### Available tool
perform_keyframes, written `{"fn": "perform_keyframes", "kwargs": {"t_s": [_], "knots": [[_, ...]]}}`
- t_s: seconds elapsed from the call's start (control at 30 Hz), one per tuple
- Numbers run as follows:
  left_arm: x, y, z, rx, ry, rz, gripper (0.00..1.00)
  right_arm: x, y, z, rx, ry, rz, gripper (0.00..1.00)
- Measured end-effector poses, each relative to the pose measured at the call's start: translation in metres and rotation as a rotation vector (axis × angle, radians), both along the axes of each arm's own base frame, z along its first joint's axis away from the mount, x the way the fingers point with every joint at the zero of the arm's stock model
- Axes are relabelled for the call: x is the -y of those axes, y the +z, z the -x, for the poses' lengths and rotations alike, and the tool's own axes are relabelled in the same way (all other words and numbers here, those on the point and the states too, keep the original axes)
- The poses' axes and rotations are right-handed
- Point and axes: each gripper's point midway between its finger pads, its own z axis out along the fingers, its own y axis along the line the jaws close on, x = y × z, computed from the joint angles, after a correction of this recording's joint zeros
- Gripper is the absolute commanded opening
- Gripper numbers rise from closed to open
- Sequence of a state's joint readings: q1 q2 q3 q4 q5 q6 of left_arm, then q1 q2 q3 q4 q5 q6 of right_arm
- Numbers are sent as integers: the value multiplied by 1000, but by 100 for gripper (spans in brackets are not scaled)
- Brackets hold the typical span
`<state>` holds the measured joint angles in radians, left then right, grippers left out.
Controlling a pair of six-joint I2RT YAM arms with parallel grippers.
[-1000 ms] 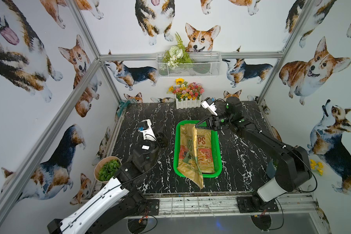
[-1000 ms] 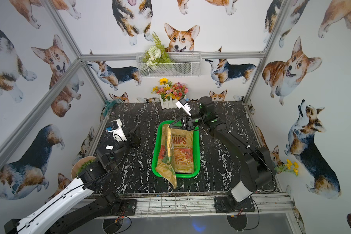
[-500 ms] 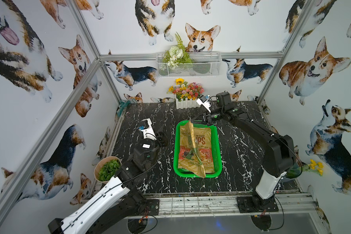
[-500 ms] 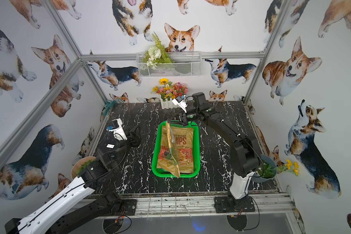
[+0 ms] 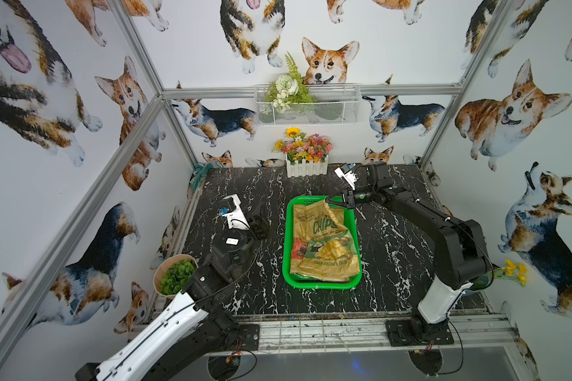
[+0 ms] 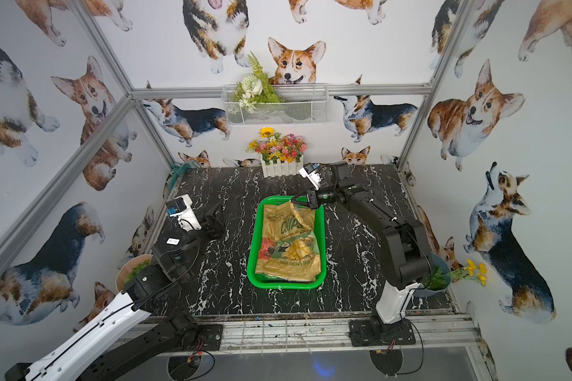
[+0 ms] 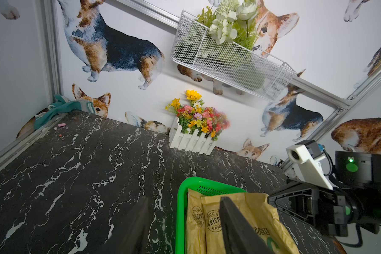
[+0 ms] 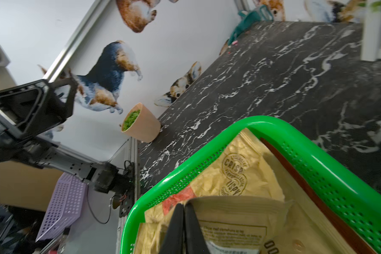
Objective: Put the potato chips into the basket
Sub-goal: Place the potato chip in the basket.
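Potato chips [image 5: 324,244] piled in the green basket [image 5: 321,283] at mid-table, a tan kraft bag with green "CHIPS" lettering on top and a second tan bag edging out beneath it; how many lie under them I cannot count from my screens. No bag shows on the black marble table [image 5: 393,264] in either top view, so I judge the loading all but finished. My right gripper [image 5: 336,204] sits at the basket's far rim, jaws a sliver apart at the top bag's raised corner; whether they pinch it I cannot tell. My left gripper [image 5: 261,222] hangs empty beside the basket, jaws apart. What I reckon is left: let that corner go, see it settle inside the rim, and draw back
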<state>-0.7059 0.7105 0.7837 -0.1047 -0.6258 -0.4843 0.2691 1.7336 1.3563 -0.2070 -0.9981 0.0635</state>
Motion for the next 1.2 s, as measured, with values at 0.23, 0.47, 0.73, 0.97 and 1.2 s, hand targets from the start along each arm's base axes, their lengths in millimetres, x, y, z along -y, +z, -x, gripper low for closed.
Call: {"fn": "perform_keyframes", "kwargs": {"t_s": [0.23, 0.47, 0.73, 0.97, 1.2], "knots": [[-8, 4, 1, 12, 24, 9, 56, 29, -6, -18, -13, -358, 272, 60], [-8, -7, -1, -5, 34, 17, 56, 77, -47, 16, -167, -563, 515, 61], [-6, -9, -2, -8, 26, 32, 56, 93, -69, 43, -159, -651, 643, 66], [-8, -9, -3, -8, 33, 32, 56, 117, -59, 53, -133, -748, 610, 66], [1, -19, -14, -49, 33, 13, 56, 122, -85, 63, -263, -732, 562, 39]]}}
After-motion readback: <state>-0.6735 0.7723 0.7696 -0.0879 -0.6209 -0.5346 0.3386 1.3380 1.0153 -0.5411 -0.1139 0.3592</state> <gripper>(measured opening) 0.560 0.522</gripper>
